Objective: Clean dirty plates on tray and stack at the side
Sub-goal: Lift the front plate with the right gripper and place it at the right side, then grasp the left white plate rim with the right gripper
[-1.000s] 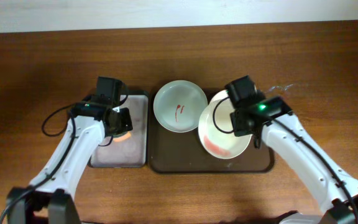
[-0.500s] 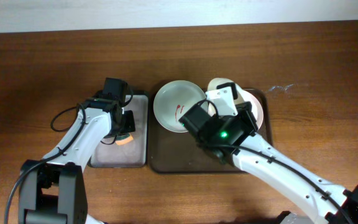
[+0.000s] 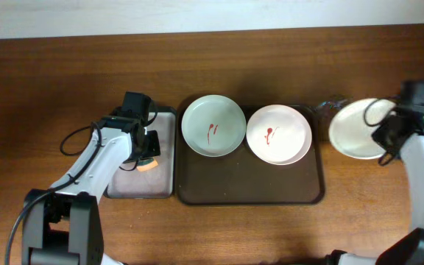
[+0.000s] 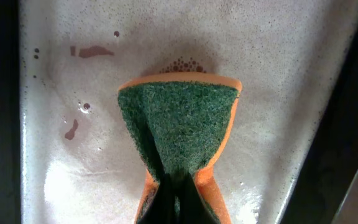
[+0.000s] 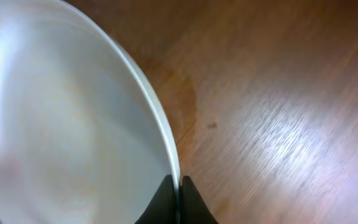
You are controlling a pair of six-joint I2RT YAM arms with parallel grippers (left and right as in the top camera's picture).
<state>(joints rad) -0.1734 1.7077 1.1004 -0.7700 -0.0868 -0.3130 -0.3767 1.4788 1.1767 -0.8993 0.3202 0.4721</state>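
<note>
Two dirty plates lie on the dark brown tray: a pale green one at its back left and a pinkish white one at its back right, each with a red sauce smear. A third white plate is over the wooden table right of the tray. My right gripper is shut on its rim; its inside looks wiped, with a faint pink tint. My left gripper is shut on a green and orange sponge, pressed on the wet grey tray.
The grey tray's surface is wet and soapy with a few red sauce spots. A small clear crumpled thing lies on the table just behind the tray's right corner. Wooden table shows under the held plate.
My right arm has carried the third plate off the brown tray to the right, over the table. The pinkish plate on the tray now shows fully. My left gripper has stayed on the grey tray.
</note>
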